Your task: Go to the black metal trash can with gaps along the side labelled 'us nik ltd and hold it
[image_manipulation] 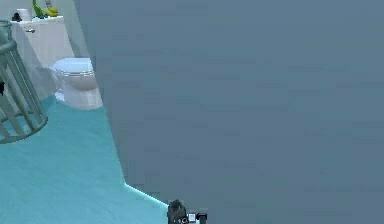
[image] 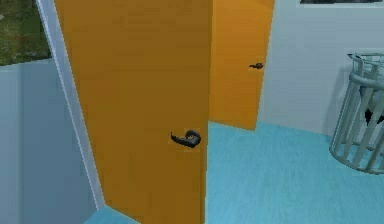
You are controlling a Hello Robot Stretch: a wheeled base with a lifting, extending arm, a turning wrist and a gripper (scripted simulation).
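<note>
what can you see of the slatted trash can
The trash can looks grey rather than black: a round upright bin of thin vertical slats with open gaps, ringed at top and foot. It stands on the turquoise floor at the forward view's right edge, partly cut off; dark and white patches show through the gaps.

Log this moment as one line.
stage: bin not reached | slatted bin: forward view's right edge | orange door: ahead | claw: load unclear
</note>
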